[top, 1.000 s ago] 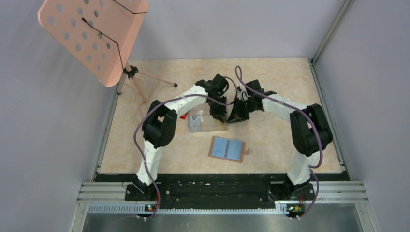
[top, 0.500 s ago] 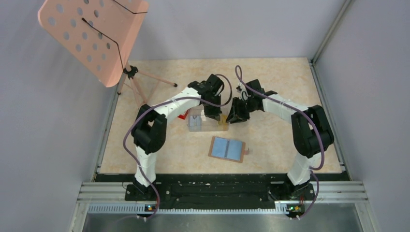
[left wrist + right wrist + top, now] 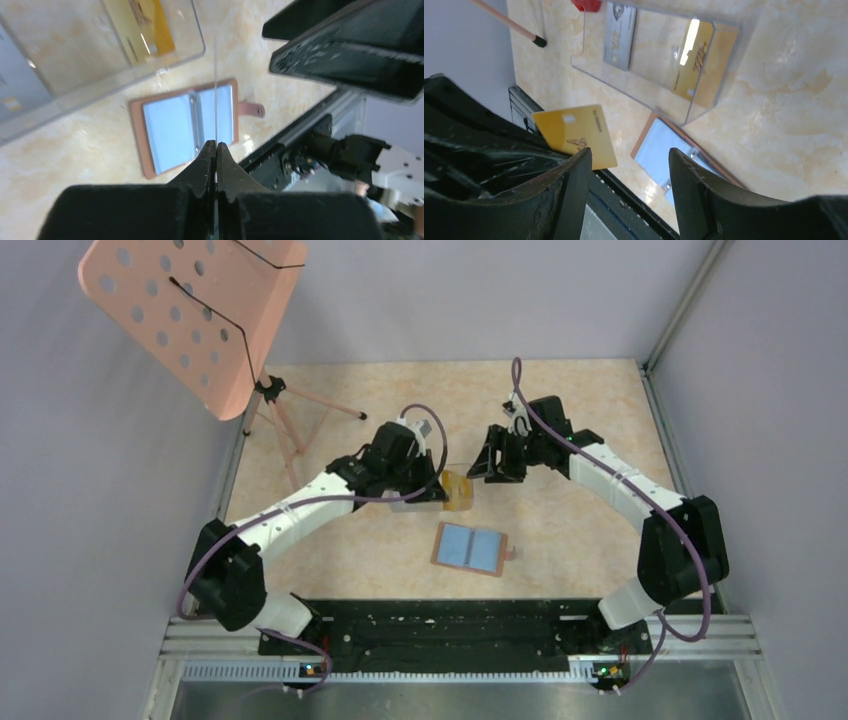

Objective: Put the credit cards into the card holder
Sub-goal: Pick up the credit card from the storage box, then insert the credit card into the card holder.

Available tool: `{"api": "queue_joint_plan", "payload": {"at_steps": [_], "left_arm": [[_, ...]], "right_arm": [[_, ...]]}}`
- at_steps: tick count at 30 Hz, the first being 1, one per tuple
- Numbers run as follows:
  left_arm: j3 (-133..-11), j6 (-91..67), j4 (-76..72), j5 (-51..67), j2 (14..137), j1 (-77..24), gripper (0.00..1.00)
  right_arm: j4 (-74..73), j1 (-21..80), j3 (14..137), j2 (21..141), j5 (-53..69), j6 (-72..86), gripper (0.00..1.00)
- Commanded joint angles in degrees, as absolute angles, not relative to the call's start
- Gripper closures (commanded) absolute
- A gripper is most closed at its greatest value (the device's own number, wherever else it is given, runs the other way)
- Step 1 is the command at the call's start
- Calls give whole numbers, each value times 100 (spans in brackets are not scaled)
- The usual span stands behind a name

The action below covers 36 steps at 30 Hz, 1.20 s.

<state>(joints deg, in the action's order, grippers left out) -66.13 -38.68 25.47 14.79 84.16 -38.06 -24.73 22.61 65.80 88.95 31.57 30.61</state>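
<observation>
Left wrist view: left gripper (image 3: 216,146) pinches a yellow credit card (image 3: 574,134) edge-on, open card holder (image 3: 172,131) beyond its tips; right gripper (image 3: 628,156) stands apart, empty.

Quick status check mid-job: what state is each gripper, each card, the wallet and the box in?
Left gripper: shut on held yellow card.
Right gripper: open, empty.
Card holder: lying open on the table, blue lining up.
Clear box: on the table, two cards inside.
Boxed yellow card: lying flat.
Silver card: lying flat.
</observation>
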Motion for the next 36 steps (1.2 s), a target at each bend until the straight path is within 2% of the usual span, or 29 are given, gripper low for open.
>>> {"api": "queue_joint_plan", "payload": {"at_steps": [1, 3, 9, 22, 27, 36], "left_arm": [[-5485, -4478, 867, 2505, 7814, -3937, 100], [-5037, -4632, 531, 2712, 7606, -4026, 100], [-4029, -5131, -554, 2897, 7550, -4418, 100], [-4201, -4883, -634, 2782, 8408, -4650, 100], [-4501, -4593, -251, 2702, 8734, -4647, 100], [-4663, -4189, 412, 2547, 8958, -4646, 100]], "right_arm": [[-2591, 2180, 6093, 8436, 3310, 3012, 42], [-2740, 2184, 5871, 8311, 3301, 2898, 44], [-2793, 2180, 5139, 8032, 3366, 2920, 58], [-2439, 2245, 4163, 7903, 3375, 3014, 88], [-2260, 2346, 4034, 8099, 3335, 2983, 94], [-1969, 2416, 3861, 8581, 3140, 2872, 98]]}}
